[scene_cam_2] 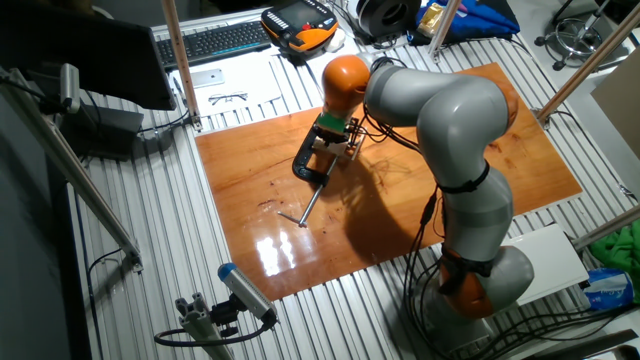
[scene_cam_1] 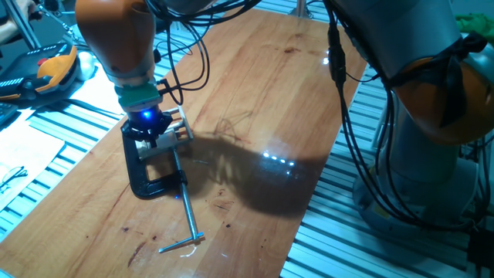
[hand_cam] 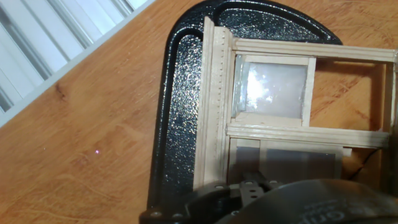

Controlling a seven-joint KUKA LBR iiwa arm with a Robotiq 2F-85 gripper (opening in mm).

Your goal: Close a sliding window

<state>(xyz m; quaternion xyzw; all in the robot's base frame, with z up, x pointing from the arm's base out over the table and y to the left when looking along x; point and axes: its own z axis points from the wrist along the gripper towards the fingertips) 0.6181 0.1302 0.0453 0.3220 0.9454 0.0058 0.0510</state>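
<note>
You see the sliding window [hand_cam: 292, 118] lying on the wooden table [scene_cam_1: 255, 85], held in the black clamp [scene_cam_1: 147, 174] near the table's left part in one fixed view. From the hand view, its long beige frame edge runs right along the inside of the clamp's curved black body [hand_cam: 180, 106], touching it. In the upper half of the frame a pale pane [hand_cam: 270, 87] sits against that edge, with an open gap to its right where bare table shows through. A second, greyer pane [hand_cam: 298, 162] lies below the middle rail.

The gripper [scene_cam_1: 148, 123] hangs straight over the window and clamp, very close above them. Its fingers are shut on nothing; its dark body blocks the bottom of the hand view.

The clamp's long metal screw [scene_cam_1: 185, 212] points away from the window toward the near table edge, ending in a crossbar. To the right of the window the tabletop is open wood, with the arm's shadow on it.
</note>
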